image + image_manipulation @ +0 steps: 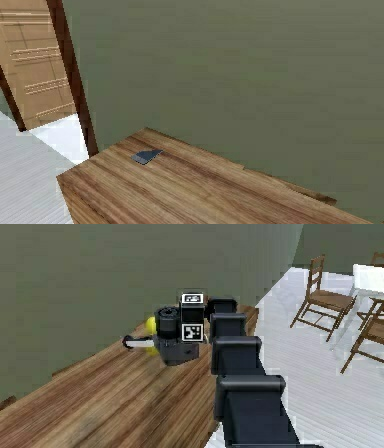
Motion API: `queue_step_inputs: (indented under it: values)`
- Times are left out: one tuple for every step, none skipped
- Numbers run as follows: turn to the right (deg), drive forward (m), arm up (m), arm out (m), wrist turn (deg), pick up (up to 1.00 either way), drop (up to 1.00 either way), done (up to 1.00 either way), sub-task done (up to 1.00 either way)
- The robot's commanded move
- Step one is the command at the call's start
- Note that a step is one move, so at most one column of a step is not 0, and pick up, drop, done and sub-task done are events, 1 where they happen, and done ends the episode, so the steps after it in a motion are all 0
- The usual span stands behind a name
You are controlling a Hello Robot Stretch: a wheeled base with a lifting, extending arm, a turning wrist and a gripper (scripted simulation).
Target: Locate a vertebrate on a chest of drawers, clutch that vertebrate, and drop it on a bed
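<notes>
Reaching across the wooden top [90, 399], I've got my gripper [135, 342] at a small yellow thing [150, 324] near the top's far edge by the green wall [80, 274], can't tell if it holds anything.

Wooden chair [322, 296], panelled door [35, 60]

A brown wood-grain surface [200, 190] [90, 394] with long plank lines carries a small flat dark grey-blue object [147, 156], lying near its far corner. A small rounded yellow thing [149, 324] shows toward the surface's back edge; whether it rests on the wood cannot be told.
</notes>
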Motion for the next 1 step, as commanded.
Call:
queue_step_inputs:
  values:
    - [0.0,0.0,0.0,0.0,-45.0,0.0,0.0,0.0,0.0]
